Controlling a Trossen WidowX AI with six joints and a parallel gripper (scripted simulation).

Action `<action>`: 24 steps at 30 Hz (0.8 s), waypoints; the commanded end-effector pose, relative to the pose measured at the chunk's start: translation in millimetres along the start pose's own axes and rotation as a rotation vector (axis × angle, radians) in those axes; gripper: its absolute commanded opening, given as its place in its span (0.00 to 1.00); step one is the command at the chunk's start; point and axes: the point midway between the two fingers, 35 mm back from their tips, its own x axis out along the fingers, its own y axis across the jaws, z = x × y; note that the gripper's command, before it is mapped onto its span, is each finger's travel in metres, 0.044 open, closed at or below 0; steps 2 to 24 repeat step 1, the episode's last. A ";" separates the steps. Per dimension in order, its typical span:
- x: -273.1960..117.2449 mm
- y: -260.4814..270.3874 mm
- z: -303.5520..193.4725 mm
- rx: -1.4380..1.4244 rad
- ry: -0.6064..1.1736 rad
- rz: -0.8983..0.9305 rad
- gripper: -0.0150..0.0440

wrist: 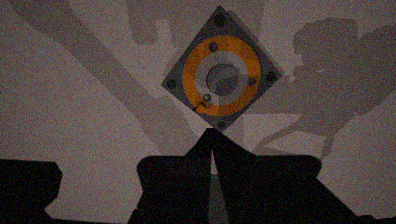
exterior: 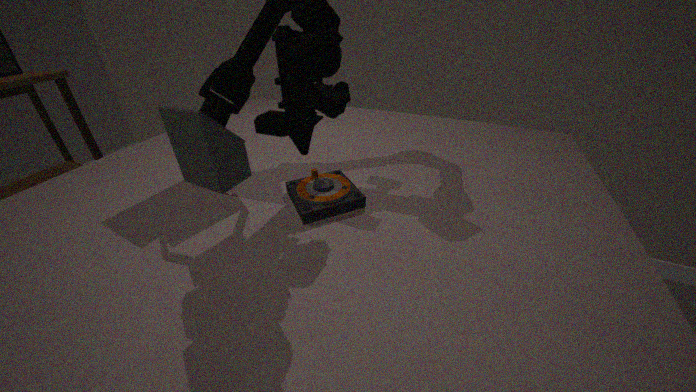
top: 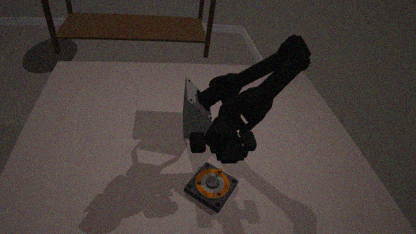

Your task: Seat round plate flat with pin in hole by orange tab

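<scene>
The round plate [top: 226,183] [exterior: 302,189] [wrist: 190,75], an orange ring with a grey middle, sits around the post [top: 213,181] [exterior: 323,184] [wrist: 222,80] and looks level, close on the dark square base [top: 210,204] [exterior: 330,214] [wrist: 231,28]. Its orange tab [top: 220,171] [exterior: 314,174] stands up at the side toward the arm. A small round light spot, seemingly the pin [wrist: 207,97], shows in the hole beside the tab in the wrist view. My gripper [exterior: 304,150] [wrist: 210,131] is shut and empty, above the base's arm-side corner, apart from the plate. The fingertips are hidden in the top view.
A grey slanted panel [top: 196,113] [exterior: 210,150] stands beside the arm's foot, behind the base. A wooden shelf [top: 131,27] stands beyond the table's far edge. Dark arm shadows fall across the table [top: 88,92] [exterior: 425,300].
</scene>
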 end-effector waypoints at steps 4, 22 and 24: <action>0.5 -0.3 0.0 0.006 0.000 0.001 0.25; 0.5 -0.3 0.0 0.006 0.000 0.001 0.25; 0.5 -0.3 0.0 0.006 0.000 0.001 0.25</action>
